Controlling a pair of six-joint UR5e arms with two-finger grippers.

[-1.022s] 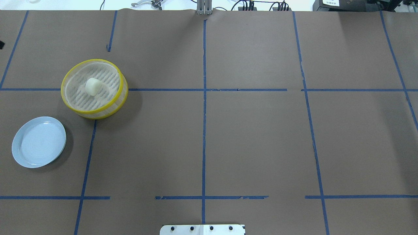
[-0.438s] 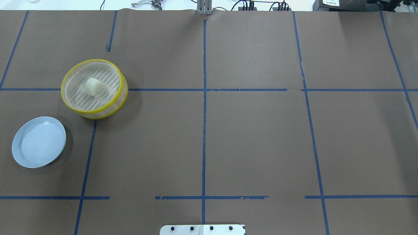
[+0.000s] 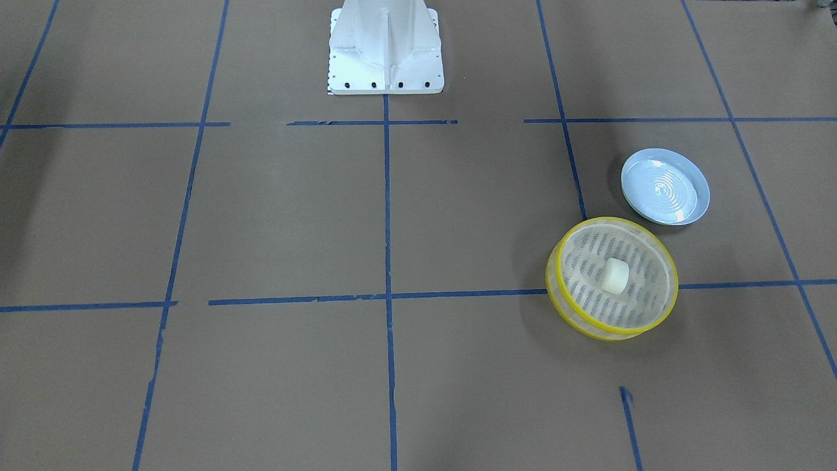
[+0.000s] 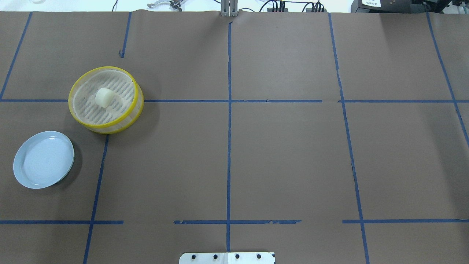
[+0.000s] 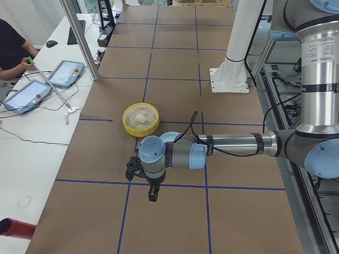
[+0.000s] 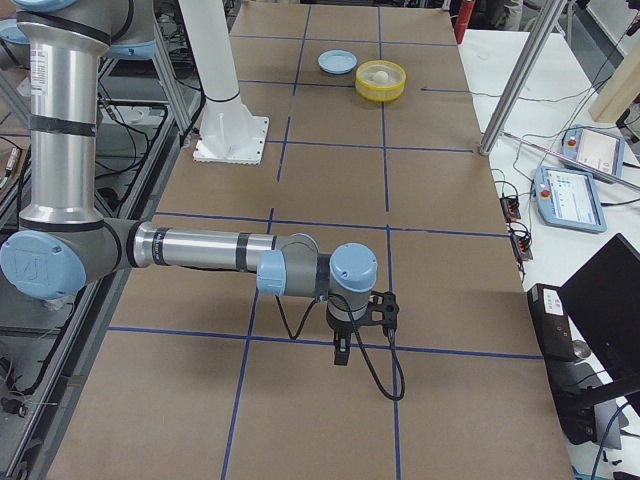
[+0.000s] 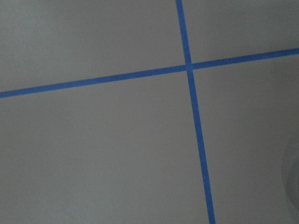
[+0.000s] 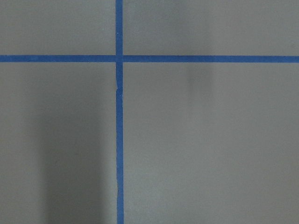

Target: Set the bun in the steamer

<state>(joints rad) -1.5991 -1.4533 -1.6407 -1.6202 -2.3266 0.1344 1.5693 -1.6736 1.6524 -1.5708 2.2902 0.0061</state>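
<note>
Note the bun (image 4: 103, 97) seated on the slotted base of the steamer (image 4: 110, 127), near its centre and apart from the yellow rim. Note the pale blue plate (image 4: 43, 160) just beside the steamer, carrying nothing. On this evidence, treat the placement as done; expect no further step beyond parking the arms. Locate the left gripper (image 5: 152, 194) apart from the steamer, high over the table. Locate the right gripper (image 6: 341, 352) well apart from the steamer. Cannot tell wide from narrow for either gripper.
</note>
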